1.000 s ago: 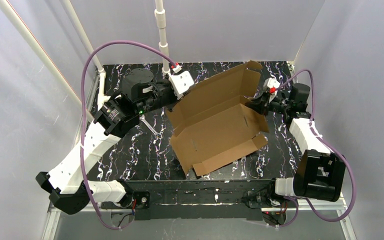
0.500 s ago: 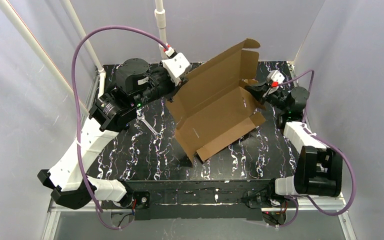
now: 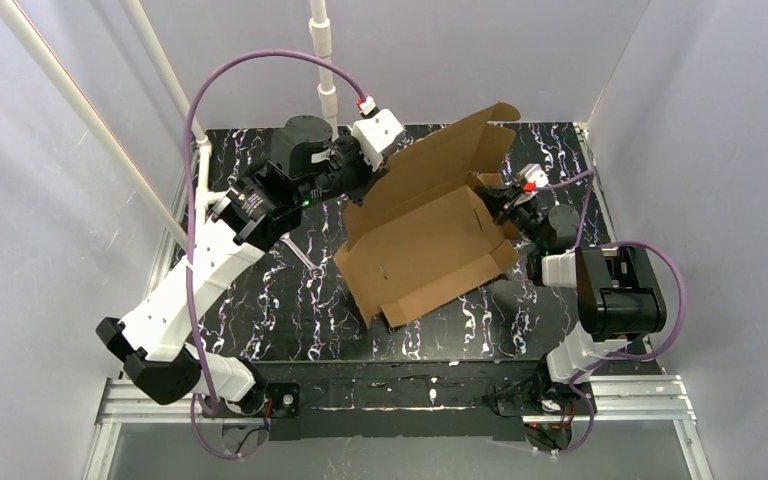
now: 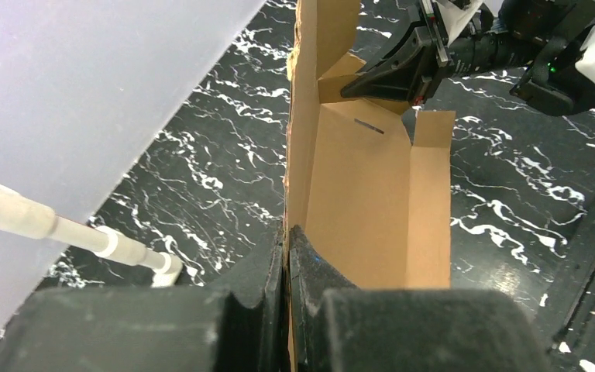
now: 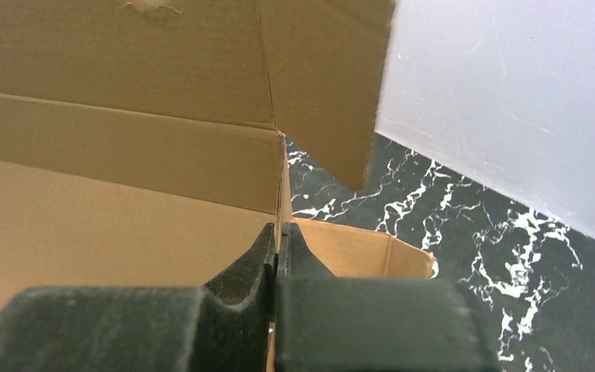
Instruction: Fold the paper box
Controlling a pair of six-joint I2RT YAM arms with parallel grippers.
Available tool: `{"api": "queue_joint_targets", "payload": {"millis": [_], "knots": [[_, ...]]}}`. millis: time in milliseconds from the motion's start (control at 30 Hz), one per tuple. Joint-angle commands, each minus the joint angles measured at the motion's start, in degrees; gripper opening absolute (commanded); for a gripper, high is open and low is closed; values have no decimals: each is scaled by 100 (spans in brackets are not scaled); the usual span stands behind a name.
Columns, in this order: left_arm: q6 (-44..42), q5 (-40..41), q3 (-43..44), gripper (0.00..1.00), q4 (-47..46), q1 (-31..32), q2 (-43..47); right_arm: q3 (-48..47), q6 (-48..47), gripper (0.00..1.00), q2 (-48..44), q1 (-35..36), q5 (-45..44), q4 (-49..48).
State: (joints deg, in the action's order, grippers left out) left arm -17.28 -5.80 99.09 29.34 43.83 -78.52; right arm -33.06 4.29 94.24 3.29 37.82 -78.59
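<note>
The paper box (image 3: 422,240) is an unfolded brown cardboard sheet with flaps, held tilted above the black marbled table. My left gripper (image 3: 357,182) is shut on its far left edge; in the left wrist view the fingers (image 4: 287,260) pinch the thin cardboard wall (image 4: 356,194) edge-on. My right gripper (image 3: 493,199) is shut on a flap at the box's right end; in the right wrist view the pads (image 5: 277,249) clamp a cardboard edge (image 5: 124,170). The right gripper also shows in the left wrist view (image 4: 391,71).
The black marbled table (image 3: 270,300) is ringed by white walls. White pipes (image 3: 322,50) stand at the back left. A small silvery object (image 3: 300,255) lies on the table left of the box.
Both arms moved with the box: the left gripper went right and toward the back, the right gripper moved inward to the left. The sheet shifted and folded more steeply upward.
</note>
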Motion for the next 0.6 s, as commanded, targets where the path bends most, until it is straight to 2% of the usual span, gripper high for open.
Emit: {"api": "queue_joint_targets", "payload": {"millis": [0, 233, 567], "knots": [[576, -206, -160, 0, -367, 2, 102, 369, -102, 1, -6, 58, -73, -1267], [912, -375, -397, 0, -520, 5, 176, 1127, -407, 1, -158, 58, -282, -1571], [351, 79, -191, 0, -597, -48, -50, 1435, -766, 1, -186, 63, -479, -1829]]}}
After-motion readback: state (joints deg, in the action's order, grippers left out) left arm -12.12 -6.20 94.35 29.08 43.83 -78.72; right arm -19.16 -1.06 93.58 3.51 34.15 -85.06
